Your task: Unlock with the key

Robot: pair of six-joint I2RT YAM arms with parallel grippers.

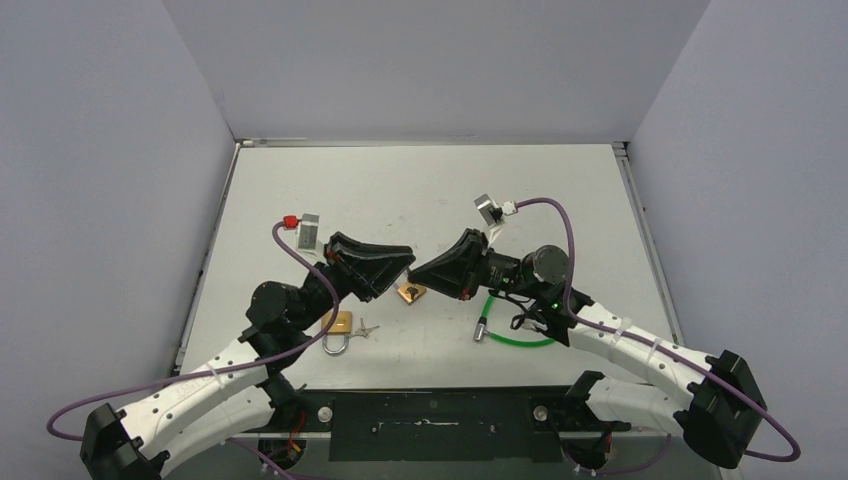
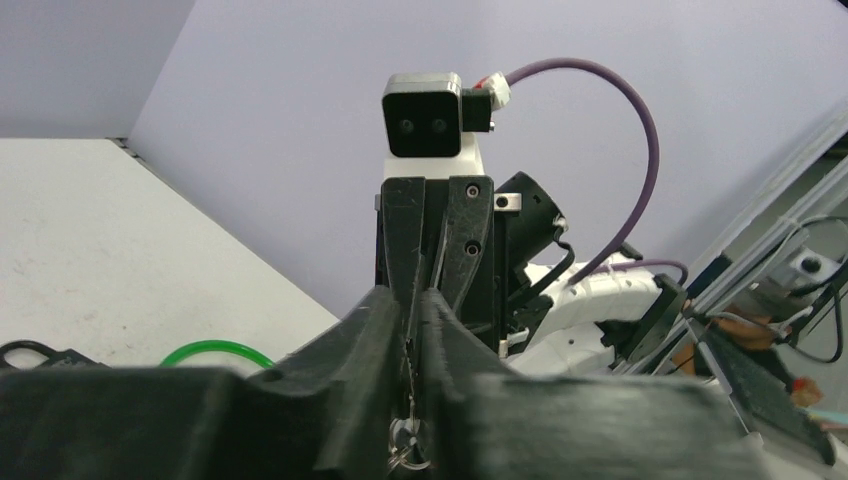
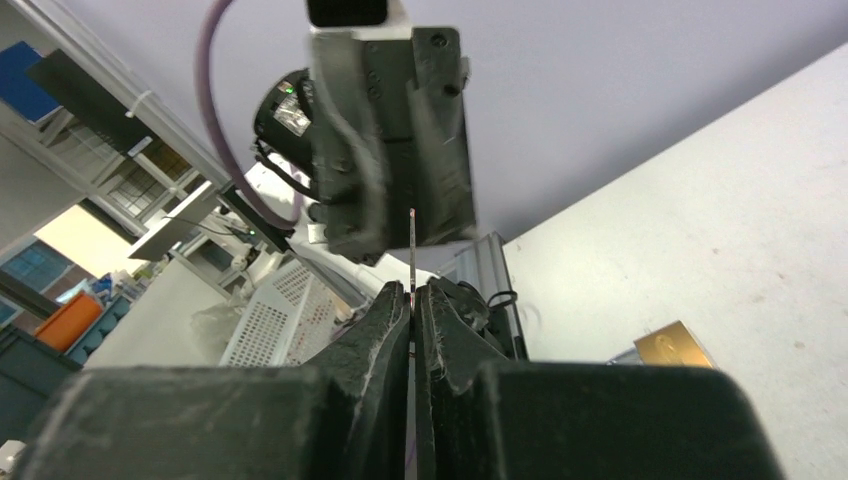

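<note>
1. My right gripper (image 3: 411, 295) is pressed together. It pinches a thin metal strip, seen from its edge. I think this is the key (image 3: 411, 250). It pokes out past my fingertips toward my other gripper.
2. My left gripper (image 2: 408, 300) is opening. A thin strip sits in the crack between its fingers, and a little ring shows low down.
3. From above, my two grippers meet tip to tip over the table (image 1: 420, 190). I think only the right one pinches the key, up in the air.
4. The padlock (image 1: 337, 322) lies on the table near my left arm, apart from the key. A small silver thing (image 1: 366, 328) lies just beside it.
5. A small brass piece (image 1: 408, 293) lies right under my grippers. I cannot tell what it is. A green loop (image 1: 520, 340) lies near my right arm.
6. Here is what could go wrong. If my right gripper lets go too, the key falls.
7. If my left gripper bumps it while the other squeezes hard, the key could bend or turn crooked. Then it would not line up with the keyhole.
8. The key looks thin and smooth. A weak pinch could let it slip out.
9. The padlock lies loose. If I push the key at it and nothing holds it, it may slide away.
</note>
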